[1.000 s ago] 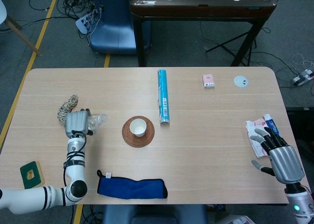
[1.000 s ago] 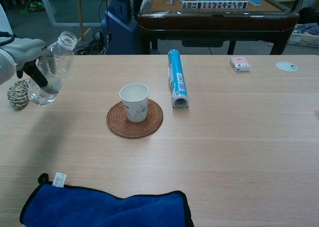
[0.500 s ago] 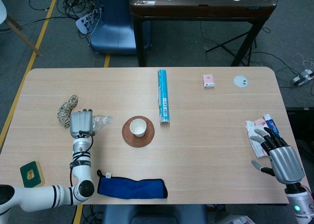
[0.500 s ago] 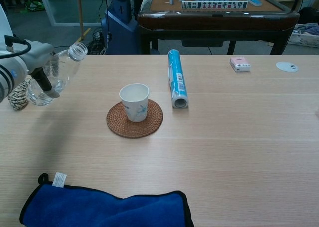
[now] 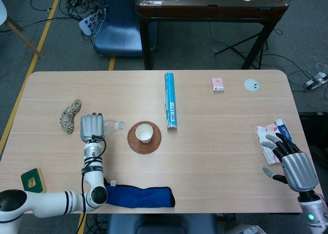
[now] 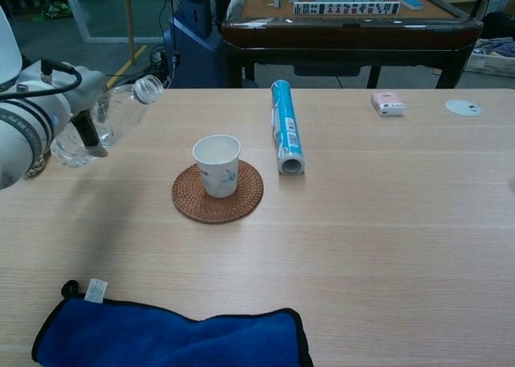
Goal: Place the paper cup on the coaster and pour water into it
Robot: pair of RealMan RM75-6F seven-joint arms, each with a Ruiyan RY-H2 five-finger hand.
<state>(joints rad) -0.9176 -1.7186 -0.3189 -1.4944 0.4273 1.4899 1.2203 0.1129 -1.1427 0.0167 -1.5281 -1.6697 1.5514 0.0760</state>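
A white paper cup (image 6: 216,165) (image 5: 144,133) stands upright on a round woven coaster (image 6: 235,206) (image 5: 151,144) near the table's middle. My left hand (image 5: 90,127) (image 6: 76,101) grips a clear uncapped water bottle (image 6: 109,121) (image 5: 113,125), held above the table left of the cup. The bottle tilts with its open neck pointing toward the cup, a short gap still between them. A little water sits in its lower end. My right hand (image 5: 288,160) hovers open at the table's right edge, holding nothing.
A blue-and-white rolled tube (image 5: 170,108) (image 6: 285,135) lies just right of the coaster. A blue cloth (image 6: 169,335) (image 5: 138,197) lies at the front edge. Twine bundle (image 5: 70,114), green block (image 5: 33,181), pink box (image 5: 218,84), white disc (image 5: 251,85) and packets (image 5: 269,135) sit farther off.
My left hand has carried the bottle rightward toward the cup and tipped it further, its neck now lower and closer to the cup. The right hand has stayed still.
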